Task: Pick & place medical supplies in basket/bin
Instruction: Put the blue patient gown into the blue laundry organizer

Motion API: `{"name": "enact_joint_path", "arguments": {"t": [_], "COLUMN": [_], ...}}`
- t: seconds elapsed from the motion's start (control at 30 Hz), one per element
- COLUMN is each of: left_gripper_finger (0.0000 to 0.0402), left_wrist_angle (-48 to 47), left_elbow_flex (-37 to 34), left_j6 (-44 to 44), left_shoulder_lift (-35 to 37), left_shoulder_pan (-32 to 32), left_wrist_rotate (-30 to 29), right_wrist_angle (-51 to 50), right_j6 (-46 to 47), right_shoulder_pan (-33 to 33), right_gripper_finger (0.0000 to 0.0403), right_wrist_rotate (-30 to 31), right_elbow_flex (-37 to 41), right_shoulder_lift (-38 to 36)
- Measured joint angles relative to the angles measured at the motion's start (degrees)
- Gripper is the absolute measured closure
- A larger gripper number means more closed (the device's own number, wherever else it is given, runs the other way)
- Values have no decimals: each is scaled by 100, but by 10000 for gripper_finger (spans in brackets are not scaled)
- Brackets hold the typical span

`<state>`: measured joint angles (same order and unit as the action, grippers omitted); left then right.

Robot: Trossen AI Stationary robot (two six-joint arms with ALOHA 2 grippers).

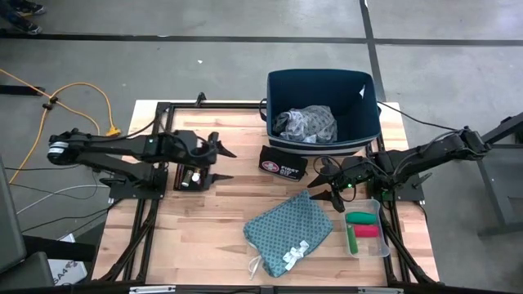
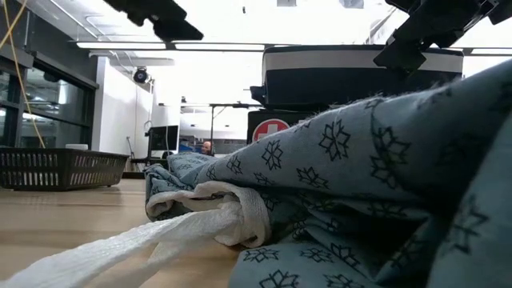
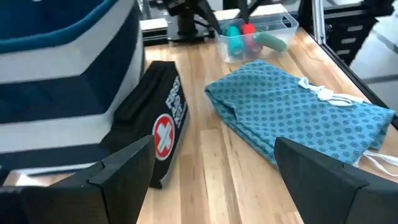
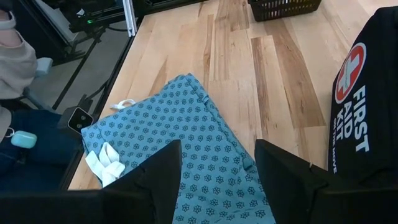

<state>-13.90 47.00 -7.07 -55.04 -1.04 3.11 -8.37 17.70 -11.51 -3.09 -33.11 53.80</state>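
Fingers of the right gripper (image 1: 333, 194) stand parted and empty above the teal cloth (image 1: 290, 232), which lies flat near the table's (image 1: 221, 212) front edge. The left gripper (image 1: 219, 163), also parted wide, holds nothing. A black pouch (image 4: 367, 106) reads "FIRST AID". Only the high view shows the pale cloth (image 1: 305, 124) inside the navy bin (image 1: 369, 122); the rolls (image 1: 361, 224) in a clear tray (image 1: 386, 241) show in the left wrist view too.
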Motion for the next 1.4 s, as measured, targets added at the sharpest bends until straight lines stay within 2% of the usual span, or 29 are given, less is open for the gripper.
{"name": "enact_joint_path", "arguments": {"t": [0.3,0.57,0.97,1.4], "left_gripper_finger": [80,80,80,80], "left_wrist_angle": [537,945,1365,1864], "left_elbow_flex": [-813,-1423,-2364,-3280], "left_j6": [1,10,182,411], "left_shoulder_lift": [861,1546,2775,3631], "left_shoulder_pan": [-227,-343,-533,-533], "left_wrist_rotate": [49,568,582,-184], "right_wrist_angle": [-1,-1,-1,-1], "right_j6": [-1,-1,-1,1], "right_shoulder_pan": [2,2,2,0], "right_gripper_finger": [211,211,211,211], "right_wrist_rotate": [0,0,0,0], "right_elbow_flex": [-1,1,1,1], "right_shoulder_lift": [0,0,0,0]}}
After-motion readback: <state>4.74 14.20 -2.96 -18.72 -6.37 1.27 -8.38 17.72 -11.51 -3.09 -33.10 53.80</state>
